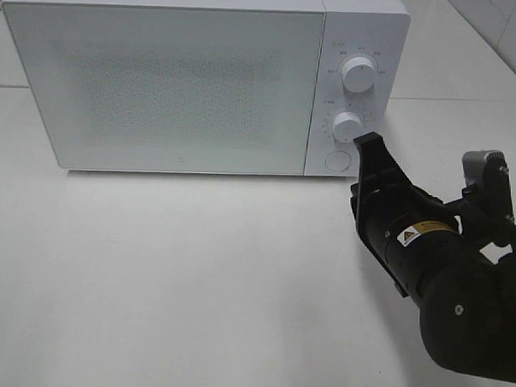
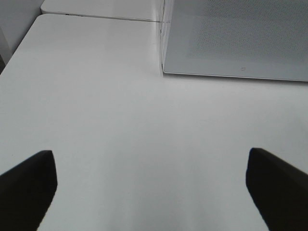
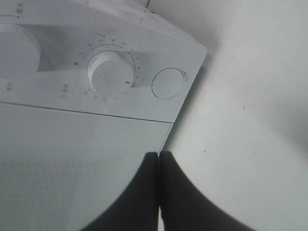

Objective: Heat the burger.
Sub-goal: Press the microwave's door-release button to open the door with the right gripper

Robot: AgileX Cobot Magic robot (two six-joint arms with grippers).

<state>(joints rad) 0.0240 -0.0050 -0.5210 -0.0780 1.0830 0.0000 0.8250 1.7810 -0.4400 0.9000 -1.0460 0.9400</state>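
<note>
Exterior high view: microwave (image 1: 177, 79) shut; burger nowhere visible, probably inside behind frosted front. Right gripper (image 1: 369, 140) fingers pressed together, empty, tip at 4 o'clock of lower knob (image 1: 347, 126), likely placed for setting timer. Left gripper (image 2: 151, 168) spread wide, idle above table (image 2: 96, 96).

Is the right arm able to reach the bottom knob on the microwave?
Probably yes. The right gripper is near the bottom knob, with nothing between them. Its jaws are shut, so they would need to open to grasp it.
</note>
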